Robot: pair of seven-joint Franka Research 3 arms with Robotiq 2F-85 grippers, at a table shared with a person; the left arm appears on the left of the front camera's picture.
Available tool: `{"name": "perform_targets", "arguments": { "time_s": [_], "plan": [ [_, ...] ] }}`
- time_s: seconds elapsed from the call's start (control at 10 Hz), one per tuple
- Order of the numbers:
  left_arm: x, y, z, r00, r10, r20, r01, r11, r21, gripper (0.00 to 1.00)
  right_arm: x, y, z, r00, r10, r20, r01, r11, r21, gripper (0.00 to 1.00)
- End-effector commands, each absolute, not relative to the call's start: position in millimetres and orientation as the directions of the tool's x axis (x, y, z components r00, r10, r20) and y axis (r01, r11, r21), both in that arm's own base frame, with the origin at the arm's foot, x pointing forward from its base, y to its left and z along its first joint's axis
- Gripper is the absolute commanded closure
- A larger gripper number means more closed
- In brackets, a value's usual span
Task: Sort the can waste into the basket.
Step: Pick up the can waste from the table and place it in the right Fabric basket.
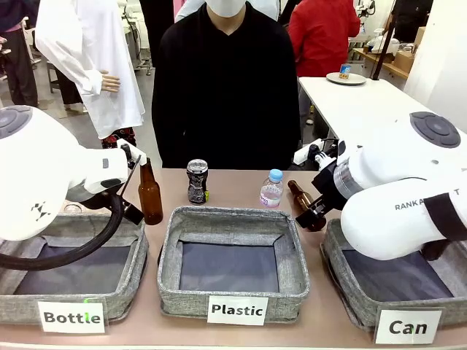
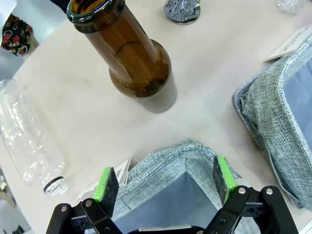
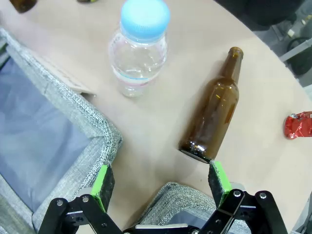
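The black-and-silver can (image 1: 197, 181) is standing upper centre on the desk (image 1: 237, 191), the red can (image 3: 298, 125) lying at the right edge. The basket (image 1: 341, 281) is seemingly sitting empty. The left gripper (image 2: 165, 183) and right gripper (image 3: 158, 183) are hanging released.

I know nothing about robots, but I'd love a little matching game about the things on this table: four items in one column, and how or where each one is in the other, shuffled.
Things
1. black-and-silver can
2. red can
3. brown bottle by the right gripper
4. upright clear plastic bottle

Descriptions
A. lies on its side
B. wears a blue cap
C. crumpled, near the edge of the table
D. dented, behind the far-left corner of the Plastic basket

Pairs: 1-D, 2-C, 3-A, 4-B
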State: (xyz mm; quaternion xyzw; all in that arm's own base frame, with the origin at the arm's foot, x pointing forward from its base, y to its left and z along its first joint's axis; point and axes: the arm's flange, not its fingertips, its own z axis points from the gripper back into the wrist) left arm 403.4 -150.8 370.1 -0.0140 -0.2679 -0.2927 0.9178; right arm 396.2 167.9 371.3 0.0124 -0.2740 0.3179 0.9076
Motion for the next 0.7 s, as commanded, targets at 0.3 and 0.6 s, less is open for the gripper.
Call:
{"name": "perform_targets", "arguments": {
  "time_s": [0.3,0.6],
  "plan": [
    [403.3,-150.8,370.2,0.685,-0.530,0.500,0.545,0.828,0.131,0.00,396.3,167.8,371.4,0.648,0.569,0.506,-0.583,0.798,-0.151,0.00],
    [403.3,-150.8,370.2,0.685,-0.530,0.500,0.545,0.828,0.131,0.00,396.3,167.8,371.4,0.648,0.569,0.506,-0.583,0.798,-0.151,0.00]
  ]
}}
